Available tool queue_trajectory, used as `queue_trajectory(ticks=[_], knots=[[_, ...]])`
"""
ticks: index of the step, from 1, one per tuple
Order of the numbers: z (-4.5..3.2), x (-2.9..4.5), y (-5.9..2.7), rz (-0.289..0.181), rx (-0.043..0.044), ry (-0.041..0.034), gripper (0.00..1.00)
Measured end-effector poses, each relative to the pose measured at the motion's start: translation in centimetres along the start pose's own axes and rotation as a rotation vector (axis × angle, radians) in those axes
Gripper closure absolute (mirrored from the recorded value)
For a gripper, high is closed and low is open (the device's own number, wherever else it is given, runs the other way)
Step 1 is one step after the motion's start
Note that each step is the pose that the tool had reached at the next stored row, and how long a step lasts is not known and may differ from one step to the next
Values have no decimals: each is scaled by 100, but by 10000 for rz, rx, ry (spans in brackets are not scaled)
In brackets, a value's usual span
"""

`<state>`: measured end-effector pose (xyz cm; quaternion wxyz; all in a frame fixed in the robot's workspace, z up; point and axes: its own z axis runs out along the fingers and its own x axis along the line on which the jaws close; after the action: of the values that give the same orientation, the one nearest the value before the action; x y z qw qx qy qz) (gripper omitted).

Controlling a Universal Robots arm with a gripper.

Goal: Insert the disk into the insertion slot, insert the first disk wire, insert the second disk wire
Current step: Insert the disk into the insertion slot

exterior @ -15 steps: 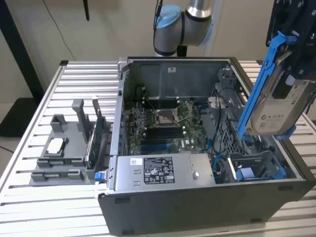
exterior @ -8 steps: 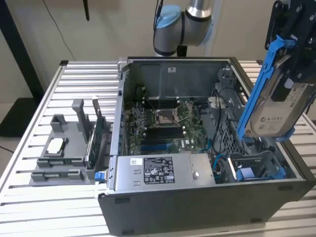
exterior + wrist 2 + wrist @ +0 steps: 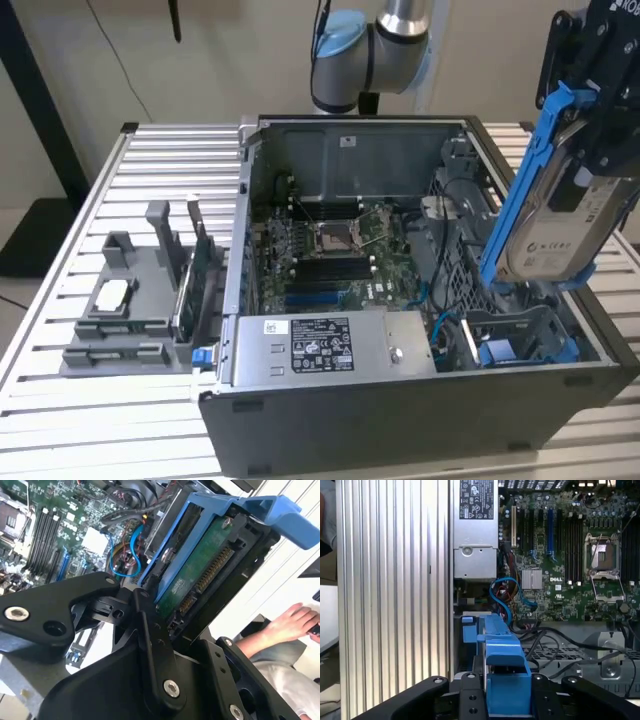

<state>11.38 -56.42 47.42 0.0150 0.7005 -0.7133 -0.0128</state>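
Observation:
My gripper [image 3: 598,150] is shut on the disk [image 3: 560,235], a silver-grey drive in a bright blue carrier. The disk hangs steeply tilted above the case's corner on the exterior view's right. Below it lies the insertion slot [image 3: 525,330], a grey metal bay with blue rails, with nothing in it. In the second wrist view the disk's green circuit-board side [image 3: 200,575] faces the camera and the black fingers [image 3: 150,630] clamp its lower end. In the first wrist view the blue carrier [image 3: 505,655] stands between the fingers. Blue cables [image 3: 440,320] curl beside the slot.
The dark open case holds a motherboard [image 3: 335,250] and a grey labelled power-supply box [image 3: 320,345] at its front. A grey parts holder [image 3: 125,310] sits on the slatted table [image 3: 60,400] at the exterior view's left. A person's hand [image 3: 295,620] rests beyond the case.

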Motion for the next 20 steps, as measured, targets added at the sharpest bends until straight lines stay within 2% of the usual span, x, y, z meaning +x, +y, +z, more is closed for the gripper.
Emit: queue_trajectory(ticks=[20], knots=[[75,0,-9,1,0,1,68]])
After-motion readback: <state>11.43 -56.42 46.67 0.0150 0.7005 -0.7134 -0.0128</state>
